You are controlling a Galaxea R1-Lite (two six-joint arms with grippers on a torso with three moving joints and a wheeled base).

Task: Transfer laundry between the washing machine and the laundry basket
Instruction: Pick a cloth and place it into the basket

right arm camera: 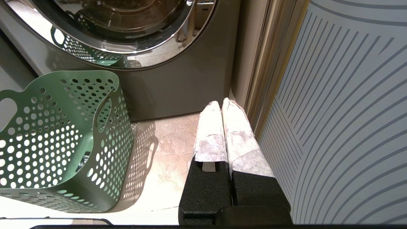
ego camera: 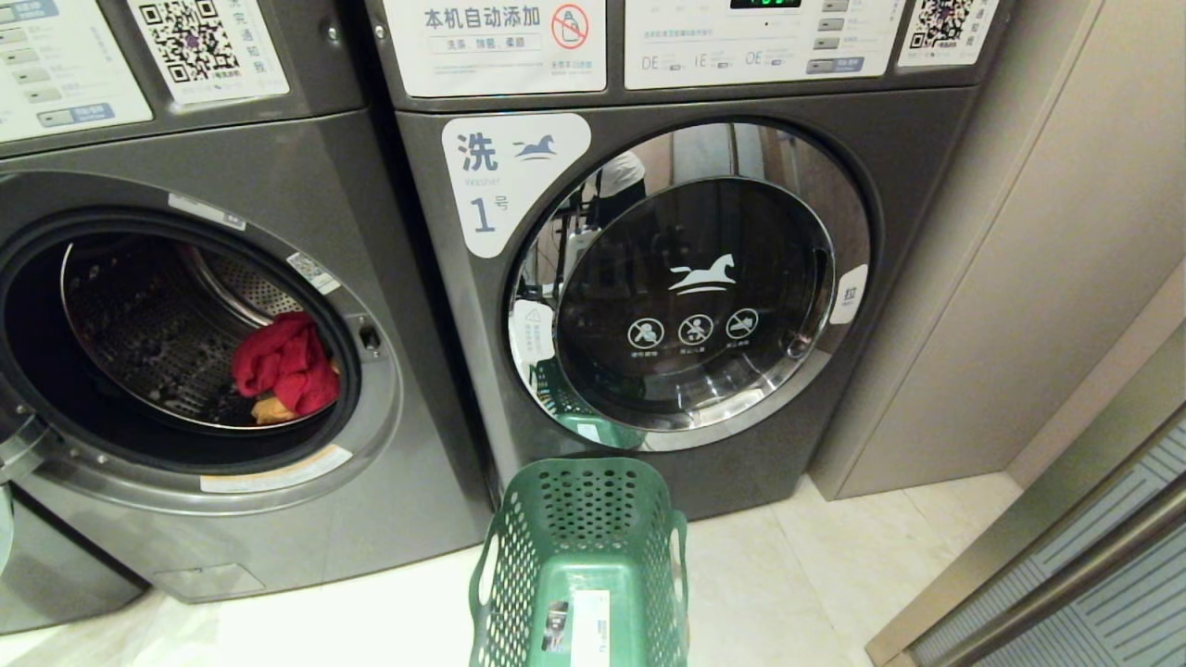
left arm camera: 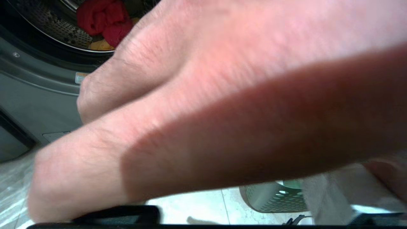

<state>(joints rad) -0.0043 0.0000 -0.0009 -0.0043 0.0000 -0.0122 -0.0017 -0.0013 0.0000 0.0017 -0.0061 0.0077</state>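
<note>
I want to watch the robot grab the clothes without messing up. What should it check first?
1. Washing machine door open: ok, the drum is in plain sight.
2. Laundry to pick: ok, a red cloth lies in the drum on top of an orange piece.
3. Laundry basket ready: ok, upright on the floor, nothing in it but its sticker.
4. Left wrist view clear: not ok, a person's hand covers most of it.
5. Right gripper out of the way: ok, shut, above the floor beside the basket.
</note>
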